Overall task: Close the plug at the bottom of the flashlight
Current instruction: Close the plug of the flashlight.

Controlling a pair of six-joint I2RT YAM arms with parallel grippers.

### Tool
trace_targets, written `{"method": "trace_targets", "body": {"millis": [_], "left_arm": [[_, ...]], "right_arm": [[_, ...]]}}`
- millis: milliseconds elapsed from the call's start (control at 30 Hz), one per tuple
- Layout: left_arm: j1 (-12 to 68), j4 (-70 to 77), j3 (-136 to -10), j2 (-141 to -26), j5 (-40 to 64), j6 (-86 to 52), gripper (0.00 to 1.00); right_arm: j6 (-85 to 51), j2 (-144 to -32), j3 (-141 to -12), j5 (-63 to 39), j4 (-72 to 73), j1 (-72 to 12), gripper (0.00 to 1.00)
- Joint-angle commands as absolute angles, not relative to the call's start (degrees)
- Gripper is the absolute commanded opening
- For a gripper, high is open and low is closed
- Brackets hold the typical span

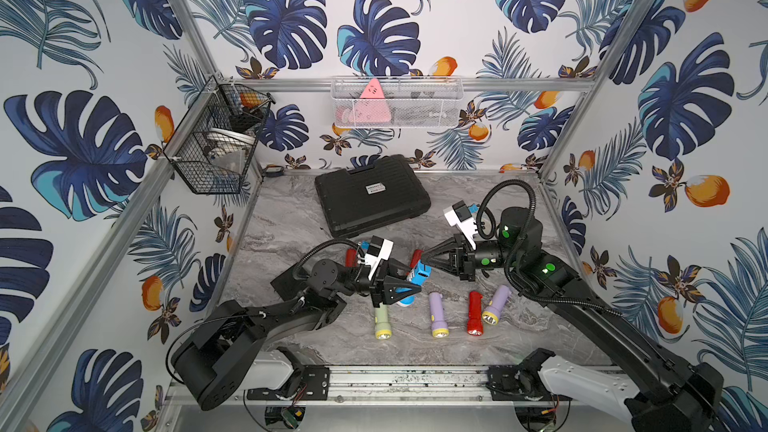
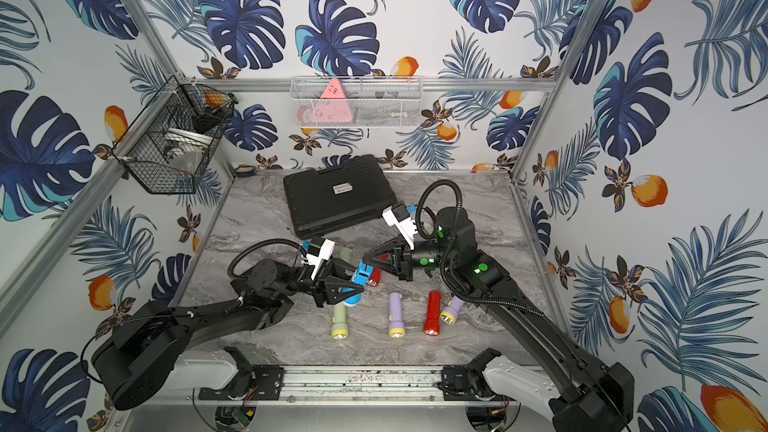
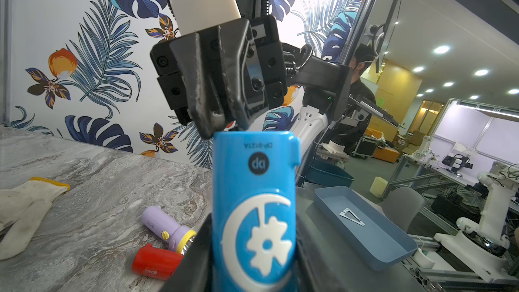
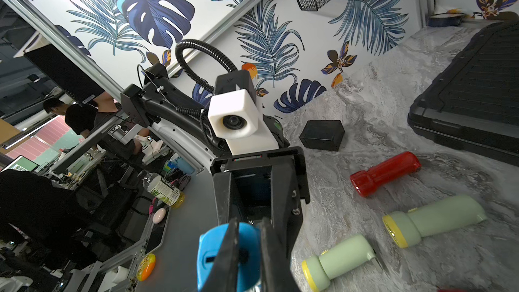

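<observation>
Holding the blue flashlight (image 3: 254,220) clamped in the left jaws, push its plug end (image 3: 252,137) squarely with near-shut right jaws.

Grey marbled worktop (image 1: 282,218). At the back, a black ribbed case (image 1: 372,195) lies shut, white label on lid. Nr front edge, a row lying flat w/ heads toward that edge: green torch (image 1: 381,322) w/ yellow head, purple torch (image 1: 437,315), red torch (image 1: 474,313), and a 2nd purple torch (image 1: 496,305) tilted just beside the red. Further back: 2nd red torch (image 4: 384,174), 2nd green torch (image 4: 435,219), small black box (image 4: 322,135) apart from both. White glove (image 3: 25,209) w/ yellow cuff lies flat. Tape roll (image 1: 274,171) in back corner. Black wire basket (image 1: 208,160) on side wall. White mesh basket (image 1: 440,95) on back rail, pink triangle (image 1: 371,103) inside. Off the worktop: blue tray (image 3: 365,226).
</observation>
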State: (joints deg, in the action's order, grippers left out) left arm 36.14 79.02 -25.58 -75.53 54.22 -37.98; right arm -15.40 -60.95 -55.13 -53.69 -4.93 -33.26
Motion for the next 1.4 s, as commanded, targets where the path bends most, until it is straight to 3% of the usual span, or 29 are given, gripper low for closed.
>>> {"method": "trace_targets", "body": {"millis": [0,200,400,567,700,867,1033,1300,1367], "left_arm": [[36.2,88.2,-25.6,-75.0,51.2,-37.4,0.0],[36.2,88.2,-25.4,-75.0,50.8,-37.1,0.0],[36.2,88.2,-25.2,-75.1,50.5,-37.4,0.0],[36.2,85.0,-25.1,-75.0,48.5,-36.0,0.0],[36.3,74.6,-26.1,-73.2,44.5,-32.0,0.0],[39.5,50.9,-29.4,-68.4,32.2,-21.4,0.0],[48.2,22.7,-38.4,-68.3,11.6,-11.8,0.0],[56.1,11.4,-48.7,-80.0,-7.4,-18.9,0.0],[57.5,6.8,-52.8,-83.6,-11.5,-21.0,0.0]], "right_arm": [[-11.2,-61.7,-57.1,-49.5,-15.8,-33.2,0.0],[-6.9,-62.4,-61.9,-43.7,-21.6,-33.0,0.0],[-6.1,-61.9,-63.8,-34.6,-22.9,-32.7,0.12],[-8.4,-60.9,-62.8,-22.4,-22.5,-32.7,0.35],[-12.6,-58.9,-59.0,-6.9,-21.5,-32.6,0.55],[-17.2,-57.4,-53.9,6.5,-22.1,-32.2,0.7],[-20.4,-57.6,-51.0,11.0,-23.5,-30.1,0.8],[-24.6,-54.9,-47.5,10.7,-23.4,-21.5,1.0],[-24.7,-54.1,-46.6,6.8,-23.5,-17.9,1.0]]}}
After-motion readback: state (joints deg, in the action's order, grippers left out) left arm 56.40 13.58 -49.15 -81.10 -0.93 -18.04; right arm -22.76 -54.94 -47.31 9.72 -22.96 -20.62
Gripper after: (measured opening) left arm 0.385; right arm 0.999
